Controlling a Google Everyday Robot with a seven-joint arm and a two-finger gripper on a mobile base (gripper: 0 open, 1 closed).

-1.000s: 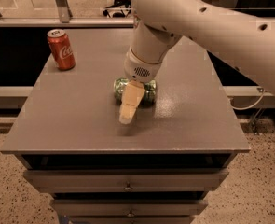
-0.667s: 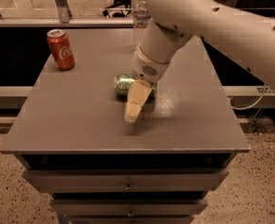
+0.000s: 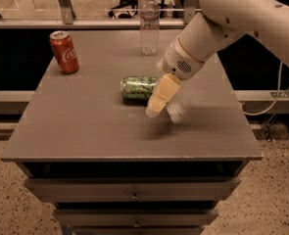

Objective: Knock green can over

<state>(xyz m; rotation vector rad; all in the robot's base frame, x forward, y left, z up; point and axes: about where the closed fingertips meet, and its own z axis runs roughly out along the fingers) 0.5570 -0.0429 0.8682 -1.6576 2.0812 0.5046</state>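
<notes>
The green can (image 3: 138,88) lies on its side near the middle of the grey table (image 3: 85,131), its silver end facing left. My gripper (image 3: 161,111) hangs from the white arm (image 3: 217,28) just to the right of the can, a little above the tabletop. It is close to the can's right end and holds nothing that I can see.
A red cola can (image 3: 64,52) stands upright at the table's back left. A clear water bottle (image 3: 150,23) stands at the back edge, behind the green can. Drawers (image 3: 134,190) run below the tabletop. A cable (image 3: 271,102) hangs at the right.
The arm has swung to the right and lifted off the green can, uncovering it and the water bottle. The can stays lying on its side.
</notes>
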